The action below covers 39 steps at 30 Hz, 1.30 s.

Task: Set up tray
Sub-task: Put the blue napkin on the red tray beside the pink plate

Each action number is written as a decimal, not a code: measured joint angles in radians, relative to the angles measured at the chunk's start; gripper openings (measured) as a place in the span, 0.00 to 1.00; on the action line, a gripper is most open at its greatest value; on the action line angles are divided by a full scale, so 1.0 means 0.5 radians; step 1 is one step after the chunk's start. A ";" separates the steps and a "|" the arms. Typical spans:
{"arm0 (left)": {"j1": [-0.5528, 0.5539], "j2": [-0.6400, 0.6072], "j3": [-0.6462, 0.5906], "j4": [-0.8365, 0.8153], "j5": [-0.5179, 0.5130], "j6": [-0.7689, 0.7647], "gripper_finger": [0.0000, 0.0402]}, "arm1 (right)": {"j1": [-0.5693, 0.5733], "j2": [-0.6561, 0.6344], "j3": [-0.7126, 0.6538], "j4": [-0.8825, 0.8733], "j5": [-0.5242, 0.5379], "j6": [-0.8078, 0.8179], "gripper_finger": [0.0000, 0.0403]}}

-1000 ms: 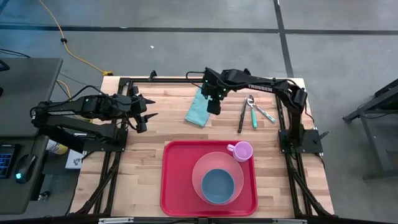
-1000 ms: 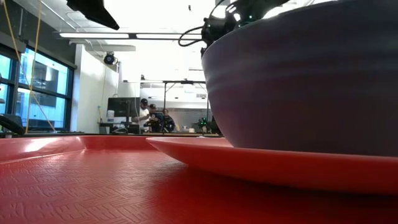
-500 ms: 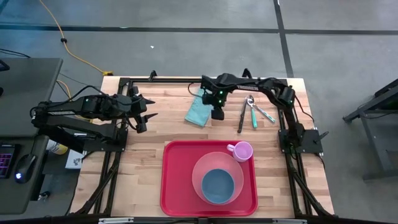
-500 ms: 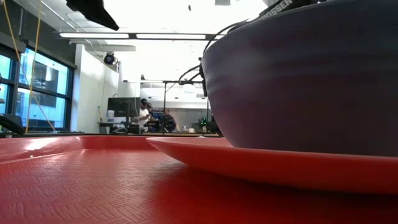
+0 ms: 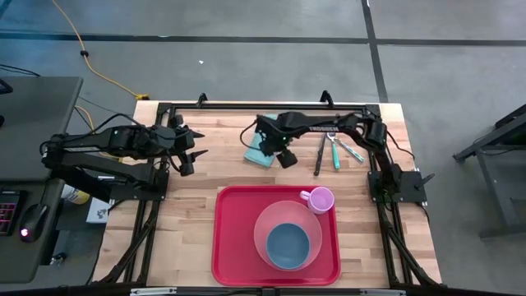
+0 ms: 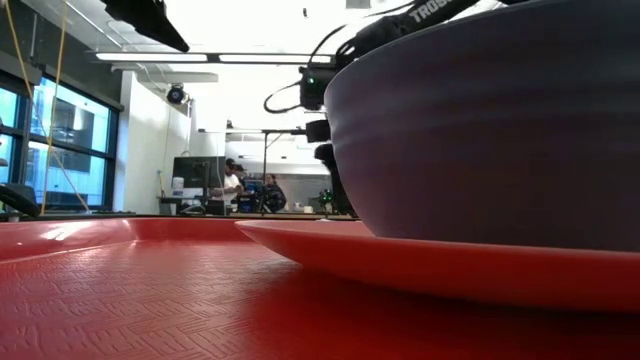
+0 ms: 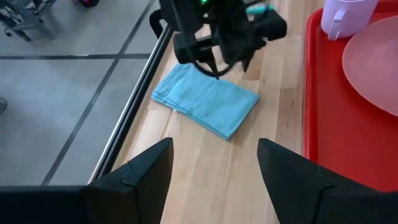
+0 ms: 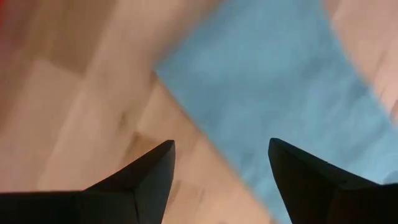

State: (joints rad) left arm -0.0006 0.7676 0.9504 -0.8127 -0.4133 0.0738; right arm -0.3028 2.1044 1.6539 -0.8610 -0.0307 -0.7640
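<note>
**Right gripper low over the cloth, tray near the front edge**

The left gripper (image 5: 191, 153) waits near the table's left edge, fingers apart. The right gripper (image 5: 275, 154), fingers spread and empty, hangs over the blue cloth (image 5: 260, 149). The tray (image 5: 233, 247) lies well apart, by the front edge.
</note>
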 joint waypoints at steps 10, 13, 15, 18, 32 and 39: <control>0.000 0.065 0.001 -0.006 0.002 0.005 0.66 | 0.075 0.000 0.001 0.063 -0.196 0.045 0.60; 0.000 0.074 0.001 -0.013 0.002 0.009 0.66 | 0.075 0.000 0.000 0.070 -0.219 0.048 0.60; 0.000 0.070 0.001 -0.010 0.005 0.009 0.66 | 0.075 0.012 0.000 0.057 -0.234 0.054 0.60; 0.000 0.070 0.001 -0.010 0.005 0.010 0.66 | 0.068 0.047 0.000 0.054 -0.235 0.052 0.60; 0.001 0.061 0.001 -0.009 0.006 0.017 0.66 | -0.038 0.201 0.004 0.145 -0.329 0.094 0.60; 0.001 0.061 0.000 -0.011 0.005 0.018 0.66 | -0.038 0.312 0.012 0.149 -0.411 0.146 0.50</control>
State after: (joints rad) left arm -0.0002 0.7982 0.9504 -0.8184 -0.4106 0.0830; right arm -0.3218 2.2606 1.6600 -0.7865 -0.2360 -0.6911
